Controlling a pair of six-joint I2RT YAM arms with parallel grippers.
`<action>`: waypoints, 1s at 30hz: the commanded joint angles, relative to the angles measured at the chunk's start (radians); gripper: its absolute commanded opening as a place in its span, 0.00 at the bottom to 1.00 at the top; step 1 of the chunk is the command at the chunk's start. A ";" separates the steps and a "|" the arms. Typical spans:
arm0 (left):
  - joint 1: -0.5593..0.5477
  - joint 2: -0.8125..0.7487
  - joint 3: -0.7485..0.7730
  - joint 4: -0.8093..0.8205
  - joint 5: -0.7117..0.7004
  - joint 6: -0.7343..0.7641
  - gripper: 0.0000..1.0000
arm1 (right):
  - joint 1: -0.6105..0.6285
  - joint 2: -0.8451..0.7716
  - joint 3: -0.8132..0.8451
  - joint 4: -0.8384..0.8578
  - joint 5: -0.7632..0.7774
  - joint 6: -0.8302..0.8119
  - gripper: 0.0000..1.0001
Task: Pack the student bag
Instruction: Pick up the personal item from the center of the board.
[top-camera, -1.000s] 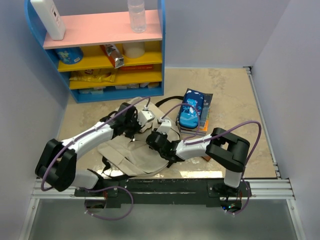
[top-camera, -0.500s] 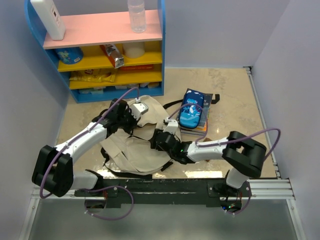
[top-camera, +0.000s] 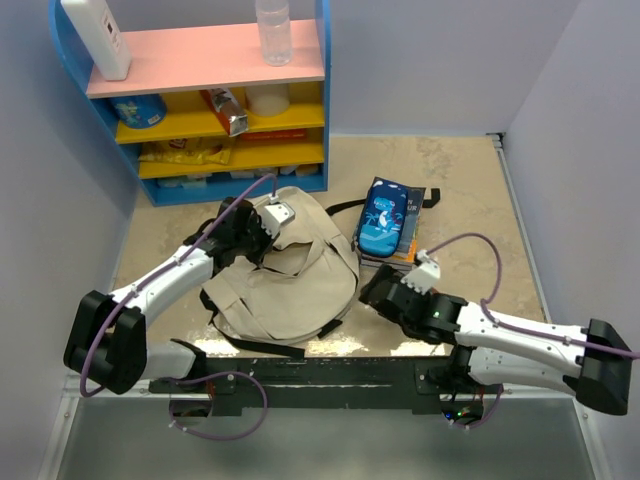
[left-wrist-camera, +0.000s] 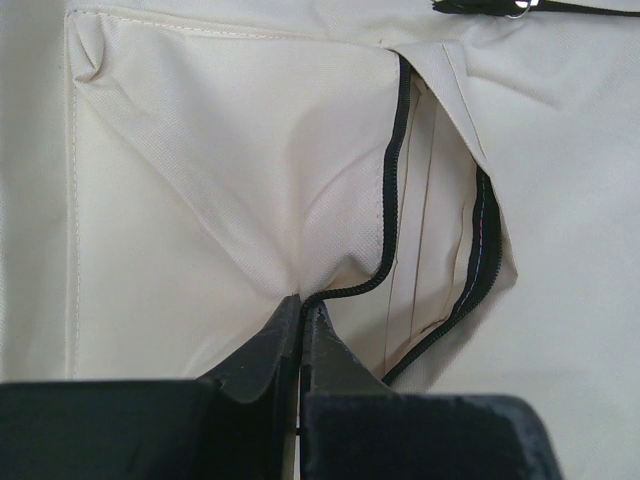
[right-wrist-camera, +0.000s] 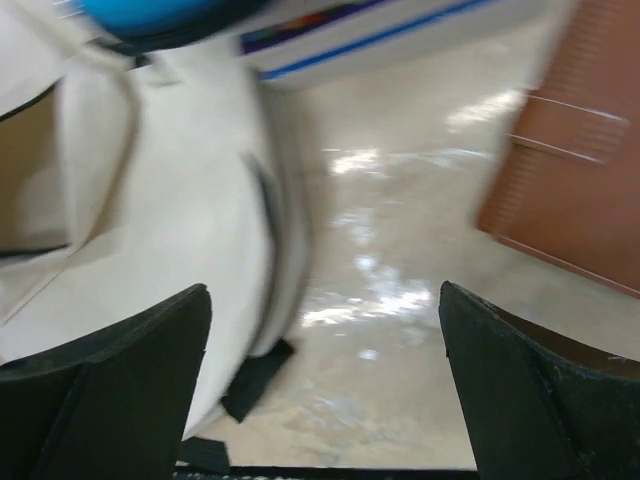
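Observation:
The student bag (top-camera: 290, 285), beige canvas with black straps, lies on the floor between the arms. My left gripper (top-camera: 262, 240) is at the bag's zippered opening, left of the middle. In the left wrist view it (left-wrist-camera: 300, 303) is shut on the bag's cream fabric (left-wrist-camera: 200, 200) right at the black zipper (left-wrist-camera: 390, 180), beside a gaping pocket. My right gripper (top-camera: 370, 288) stands open just right of the bag, with nothing between its fingers. Its wrist view is blurred. There the gripper (right-wrist-camera: 325, 350) hangs over bare floor, with the bag (right-wrist-camera: 170, 200) to the left.
A blue pencil case (top-camera: 382, 218) lies on a stack of books (top-camera: 402, 252) right of the bag. A brown book (right-wrist-camera: 580, 180) shows in the right wrist view. A blue shelf unit (top-camera: 200, 100) with snacks and a bottle (top-camera: 273, 30) stands at the back left.
My right gripper has opened, let go of the bag and drawn back to the right. The left gripper stayed shut on the bag and pulled its zippered opening toward the shelf; the bag now lies rounder.

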 joint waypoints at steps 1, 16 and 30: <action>0.009 -0.034 0.038 0.050 -0.003 0.002 0.00 | -0.004 -0.109 -0.054 -0.454 0.085 0.410 0.99; 0.009 -0.005 0.099 0.011 0.021 0.026 0.00 | -0.007 -0.148 -0.005 -0.683 0.282 0.705 0.99; 0.009 -0.008 0.111 -0.007 0.024 0.028 0.00 | -0.276 -0.015 -0.117 -0.124 0.210 0.207 0.99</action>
